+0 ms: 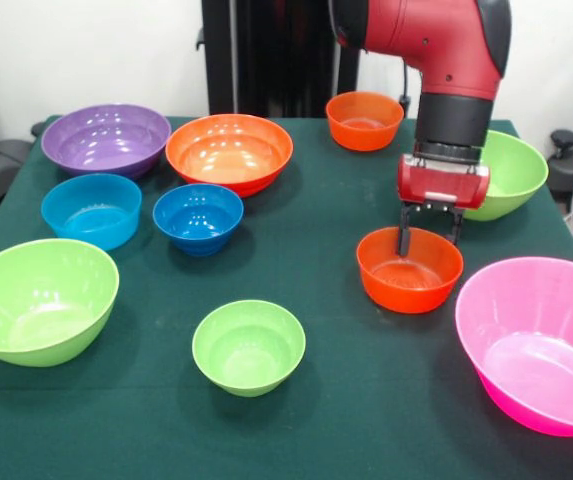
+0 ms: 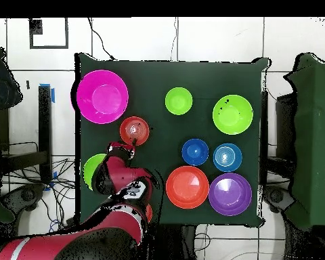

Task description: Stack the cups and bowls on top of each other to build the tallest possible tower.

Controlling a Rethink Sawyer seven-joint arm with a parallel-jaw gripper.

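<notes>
Ten bowls stand apart on the green table [image 1: 366, 400]; no pile shows. My gripper [image 1: 429, 235] hangs over the far rim of a small orange bowl [image 1: 409, 272], open, with one finger [image 1: 403, 232] dipped inside it and the other at the rim. It holds nothing. In the overhead view the gripper [image 2: 128, 145] sits at the edge of that orange bowl [image 2: 134, 128]. A lime green bowl [image 1: 514, 172] stands just behind the gripper and a large pink bowl [image 1: 536, 340] in front of it, to the right.
Left of the gripper stand a small lime bowl [image 1: 249, 347], a large lime bowl [image 1: 38, 300], a dark blue bowl [image 1: 198, 218], a light blue bowl [image 1: 91, 210], a purple bowl [image 1: 106, 138] and a large orange bowl [image 1: 229, 152]. Another small orange bowl [image 1: 364, 120] is at the back.
</notes>
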